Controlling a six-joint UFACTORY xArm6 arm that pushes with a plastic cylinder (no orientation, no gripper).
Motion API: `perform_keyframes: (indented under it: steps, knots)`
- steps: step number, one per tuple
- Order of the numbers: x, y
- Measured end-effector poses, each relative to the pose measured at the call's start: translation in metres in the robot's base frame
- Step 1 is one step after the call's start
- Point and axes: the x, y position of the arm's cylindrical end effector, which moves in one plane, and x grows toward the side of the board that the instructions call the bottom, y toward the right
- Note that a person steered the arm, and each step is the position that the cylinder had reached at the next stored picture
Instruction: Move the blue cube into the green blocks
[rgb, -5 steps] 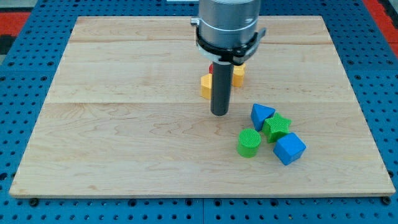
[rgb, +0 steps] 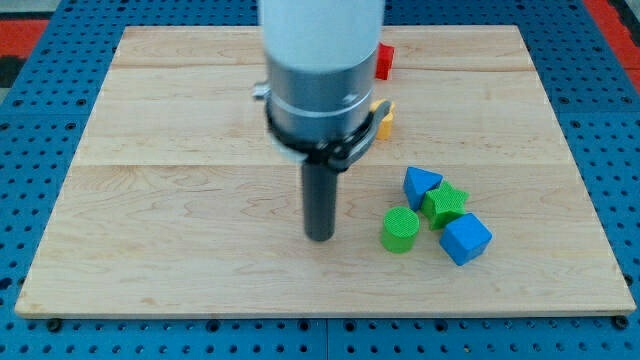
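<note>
The blue cube (rgb: 465, 239) lies at the lower right of the board, touching the green star block (rgb: 444, 204) on its upper left. A green cylinder (rgb: 400, 229) stands left of the star, a small gap from the cube. A blue triangular block (rgb: 420, 184) touches the star's upper left. My tip (rgb: 320, 236) rests on the board left of the green cylinder, well apart from it, and touches no block.
A red block (rgb: 384, 61) peeks out behind the arm near the view's top. A yellow block (rgb: 382, 117) sits below it, partly hidden by the arm. The wooden board (rgb: 150, 200) lies on a blue pegboard.
My tip has moved toward the view's bottom and a little left, from beside the yellow blocks to left of the green cylinder. The blocks have not moved.
</note>
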Motion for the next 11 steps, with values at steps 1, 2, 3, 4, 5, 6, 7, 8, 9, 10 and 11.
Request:
perform_keyframes:
  steps: [1, 2, 3, 4, 5, 6, 7, 8, 9, 10, 11]
  knots:
    - [0.054, 0.029]
    - [0.07, 0.075]
    - [0.07, 0.144]
    - [0.065, 0.2]
    - [0.041, 0.22]
    - [0.036, 0.217]
    - [0.02, 0.184]
    - [0.014, 0.149]
    - [0.013, 0.112]
    - [-0.004, 0.102]
    - [-0.025, 0.098]
